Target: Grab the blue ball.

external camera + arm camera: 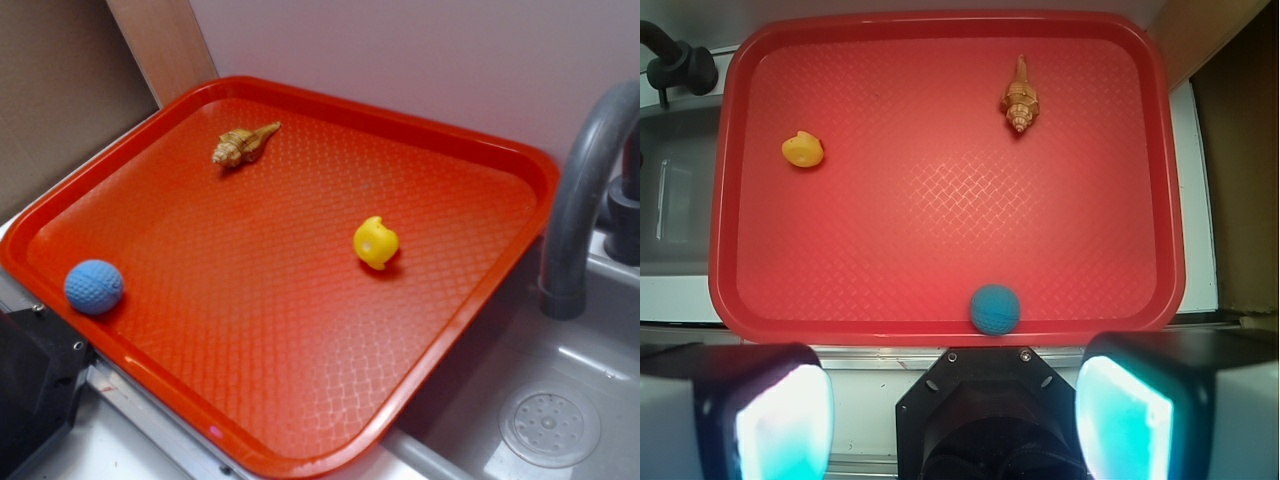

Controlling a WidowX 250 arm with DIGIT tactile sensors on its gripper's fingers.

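Wrist view looks straight down on a red tray [740,200] with the gripper [955,400] held high above its near edge. Both fingers [780,410] stand wide apart at the bottom corners of the frame, holding nothing, so the tool is released and ready to close. The blue ball [995,308] sits on the tray just inside the near rim, roughly centred between the spread fingers but well below them. A yellow duck-like toy [802,149] lies far off toward the sink side, and a tan spiral seashell [1019,98] rests near the far rim; both are well apart from the ball and should not interfere.

From the exterior view, the ball [94,286] rests close to the tray's raised lip, near a corner, with open floor on its other sides. Its dimpled, matte surface suggests a light foam or rubber practice ball, probably slightly yielding and not fragile. That texture should give the pads decent friction, yet a sphere on a smooth tray will likely roll if nudged off-centre. The sensible hold is across its widest line, fingers descending evenly on either side. The nearby rim may obstruct a finger, so aligning the jaws parallel to that edge looks safer.
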